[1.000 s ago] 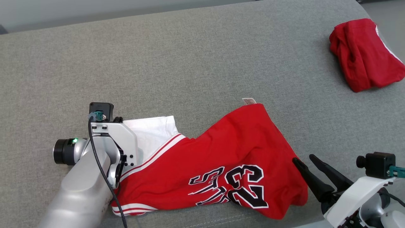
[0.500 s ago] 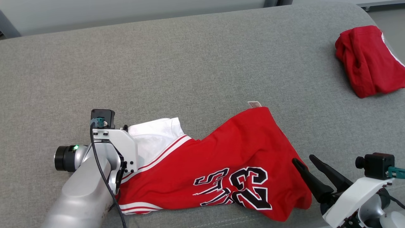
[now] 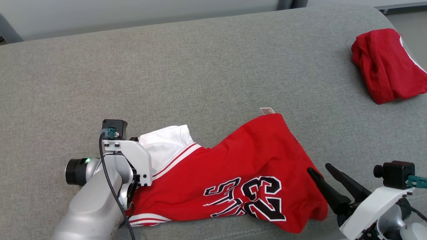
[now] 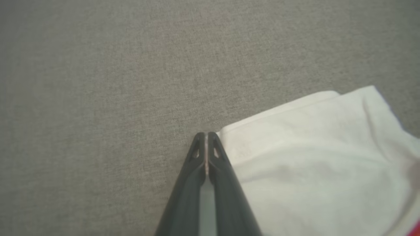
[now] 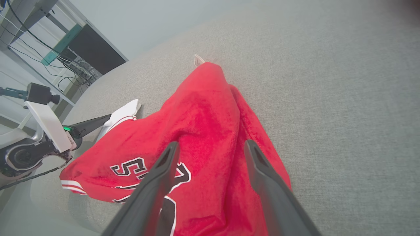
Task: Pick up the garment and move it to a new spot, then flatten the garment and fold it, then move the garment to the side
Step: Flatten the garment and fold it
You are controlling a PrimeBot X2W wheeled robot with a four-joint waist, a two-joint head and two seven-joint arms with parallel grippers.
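Left wrist view: left gripper (image 4: 206, 135) closed, apparently empty; garment (image 4: 311, 164) just right of it. You open, shift right, pinch.

Head view high above jersey (image 3: 240, 160), left wrist close over its white end (image 4: 311, 164), right wrist low along it

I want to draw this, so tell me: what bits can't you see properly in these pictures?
Lettering on the red jersey: head view, folds hide the letters beside the 23.
Small label at its top: head view, too small to read.
Left end effector: left wrist view, shut beside the white cloth; its fingers are hidden in the head view.
Other red garment: head view, cut off by the right edge.
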